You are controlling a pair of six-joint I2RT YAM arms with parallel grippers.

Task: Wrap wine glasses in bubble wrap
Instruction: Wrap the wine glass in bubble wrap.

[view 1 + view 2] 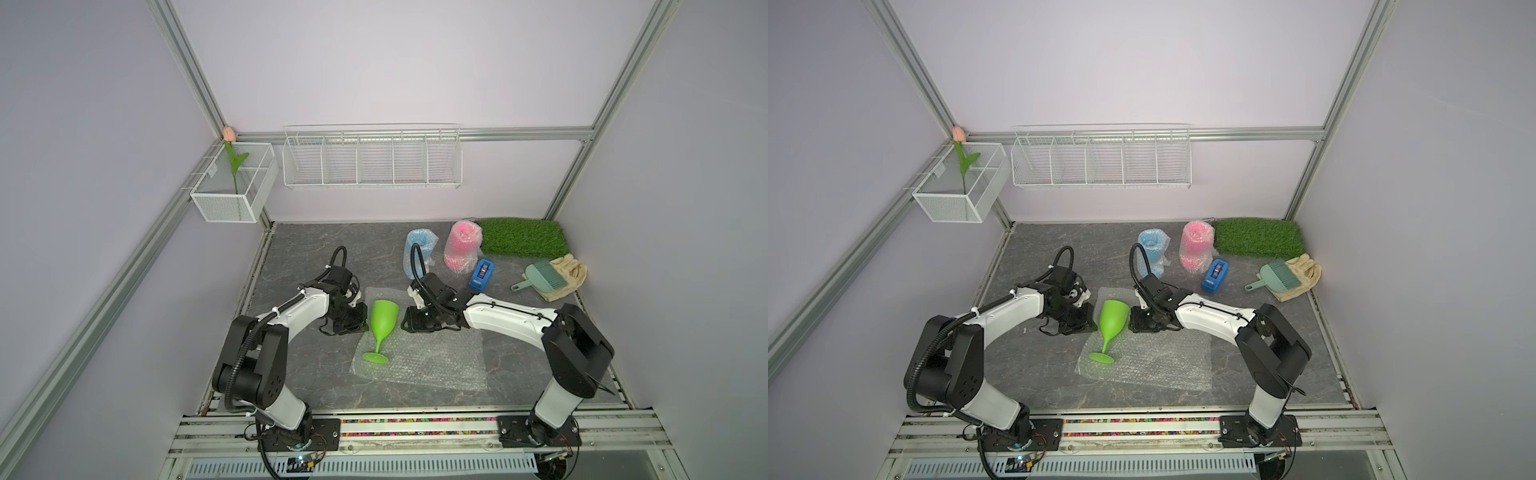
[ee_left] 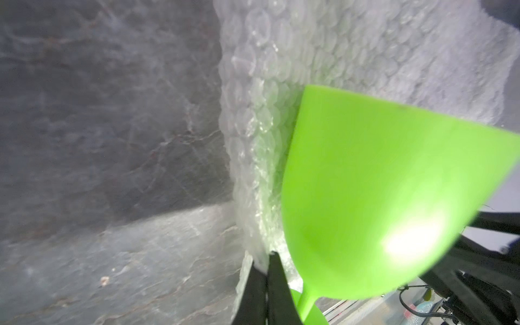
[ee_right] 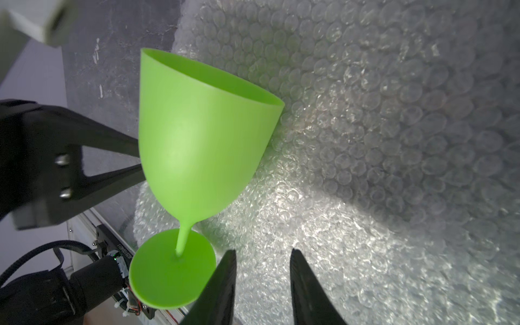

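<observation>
Bench (image 1: pixel 316 257): grey, and carries everything.

Bubble wrap sheet (image 1: pixel 440 357): lies flat near the middle of the bench, with most of its area to the right of the goblet.

Wrapped blue goblet (image 1: pixel 419 249) and wrapped pink goblet (image 1: pixel 462 245): lie at the far side, well apart from the work.

Green goblet (image 1: pixel 383 318): lies on its side on the sheet, close to the sheet's left edge. Its long axis runs along that edge, rim toward the back wall and foot toward the arm bases.

Left jaws: together, pinching the sheet's left edge just beside the bowl. This arm is the nearer to that edge.

Right jaws: apart, nothing between them, over bare sheet just right of the goblet.

Judgement: the next move draws the pinched edge rightward across the bowl, at right angles to the goblet's axis.

Views: only the left wrist view shows the pinch, and only the right wrist view shows the gap. In both top views the wrists hide the fingertips, but these views alone show how far the sheet extends.
</observation>
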